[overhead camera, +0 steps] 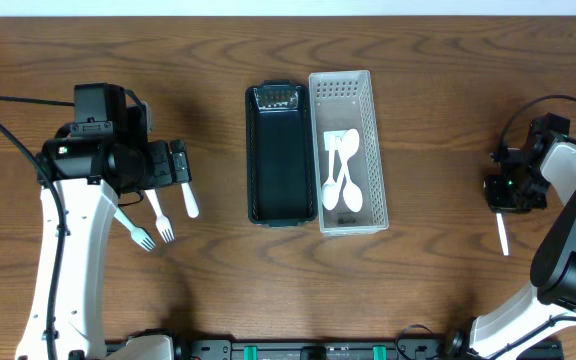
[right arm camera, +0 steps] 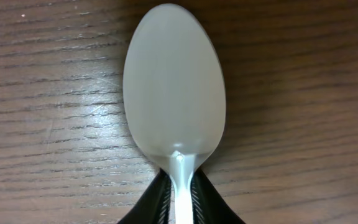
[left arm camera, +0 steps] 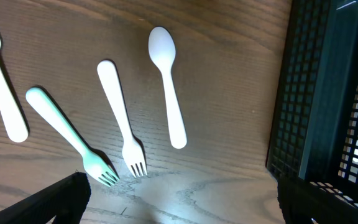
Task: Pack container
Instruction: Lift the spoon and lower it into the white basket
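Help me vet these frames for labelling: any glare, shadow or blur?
Overhead: even light, sharp. Left wrist: glare on the table near the bottom edge, forks sharp with dark shadows. Right wrist: spoon close and slightly soft, wood darker to its right.

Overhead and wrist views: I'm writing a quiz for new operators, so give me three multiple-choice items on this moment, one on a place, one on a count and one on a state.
1. Where do the packed spoons lie?
A) in the white basket
B) in a drawer
C) on a plate

2. How many utensils show in the left wrist view?
A) two
B) four
C) seven

3. What is the right tool doing?
A) hanging wide open
B) pinching a white spoon by its neck
C) holding a fork

Key:
1 A, they lie between its perforated walls.
2 B, three forks and one loose spoon.
3 B, its fingers press the neck from both sides.
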Robot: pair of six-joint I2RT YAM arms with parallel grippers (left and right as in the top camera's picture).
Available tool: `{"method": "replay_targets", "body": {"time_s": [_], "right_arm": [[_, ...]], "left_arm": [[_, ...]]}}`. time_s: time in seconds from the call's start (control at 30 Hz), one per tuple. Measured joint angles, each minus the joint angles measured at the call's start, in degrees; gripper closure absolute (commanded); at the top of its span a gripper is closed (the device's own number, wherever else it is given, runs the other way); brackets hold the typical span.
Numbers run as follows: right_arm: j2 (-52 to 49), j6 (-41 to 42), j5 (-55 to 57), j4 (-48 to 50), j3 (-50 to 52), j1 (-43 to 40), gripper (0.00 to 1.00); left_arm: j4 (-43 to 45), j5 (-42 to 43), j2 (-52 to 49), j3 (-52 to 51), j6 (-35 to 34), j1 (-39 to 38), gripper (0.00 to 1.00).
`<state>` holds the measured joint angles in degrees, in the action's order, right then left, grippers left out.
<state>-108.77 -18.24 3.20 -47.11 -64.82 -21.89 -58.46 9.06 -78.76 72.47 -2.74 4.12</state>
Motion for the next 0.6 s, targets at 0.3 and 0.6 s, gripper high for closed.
{"method": "replay_targets", "body": {"time_s": [0.3, 0.6], "right_arm": [[0.1, 1.6, 1.1, 0.9, 0.0, 0.0, 0.99], [-1.9, 9.0, 3.3, -5.0, -4.8, 3.5, 0.97]], "left_arm": [[0.0, 0.0, 0.0, 0.0, 0.0, 0.0, 0.02], [0.0, 0.0, 0.0, 0.0, 0.0, 0.0, 0.02]]}}
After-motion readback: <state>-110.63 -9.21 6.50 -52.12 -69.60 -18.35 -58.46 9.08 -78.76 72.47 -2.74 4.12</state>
